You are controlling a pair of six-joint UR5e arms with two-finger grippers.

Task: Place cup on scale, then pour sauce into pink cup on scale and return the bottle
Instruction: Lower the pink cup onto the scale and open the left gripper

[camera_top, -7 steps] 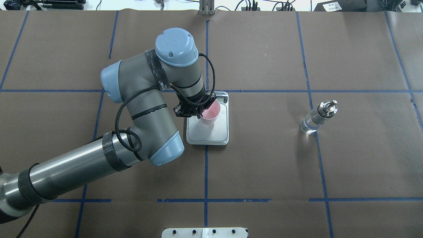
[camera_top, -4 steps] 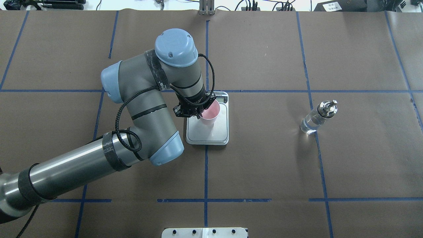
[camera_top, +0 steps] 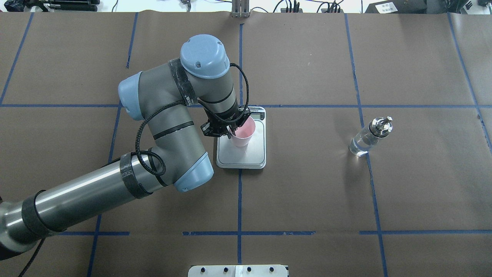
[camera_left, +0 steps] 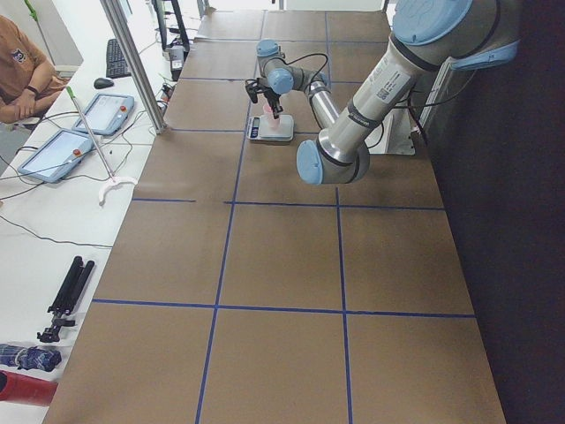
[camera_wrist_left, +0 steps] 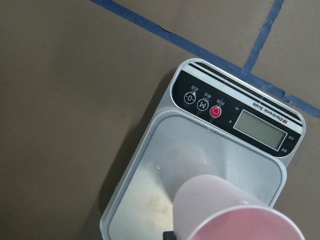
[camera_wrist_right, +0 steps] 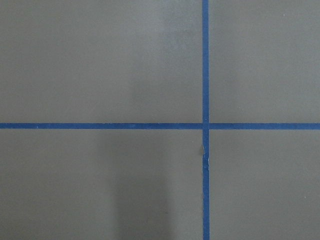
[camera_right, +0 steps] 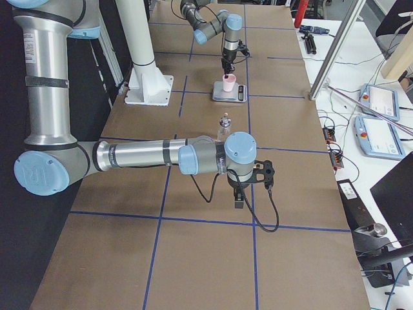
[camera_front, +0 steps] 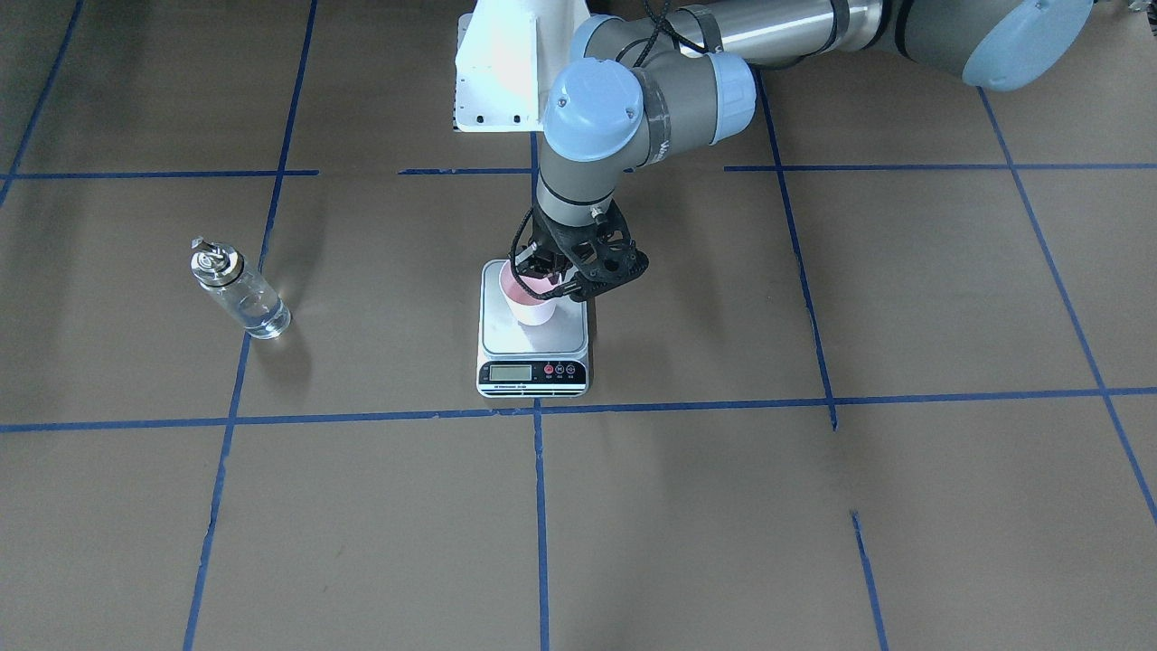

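Observation:
The pink cup [camera_top: 243, 135] stands upright over the steel plate of the scale [camera_top: 256, 156], near the plate's middle. My left gripper [camera_top: 231, 130] is shut on the cup's rim from above. In the left wrist view the cup [camera_wrist_left: 235, 215] fills the lower right over the scale [camera_wrist_left: 165, 170]; I cannot tell whether its base touches the plate. The bottle [camera_top: 367, 139], with clear sauce [camera_top: 357, 148] in its lower part, stands alone to the far right. My right gripper [camera_right: 239, 197] hangs over bare table, and I cannot tell its state.
The table is brown paper crossed by blue tape lines. The white arm mount [camera_front: 502, 68] sits behind the scale on the robot's side. A person [camera_left: 22, 71] sits at a side desk with tablets. A metal pole [camera_right: 335, 51] stands at the table's far edge.
The left arm and the cup barely moved over the scale. The bottle has not moved.

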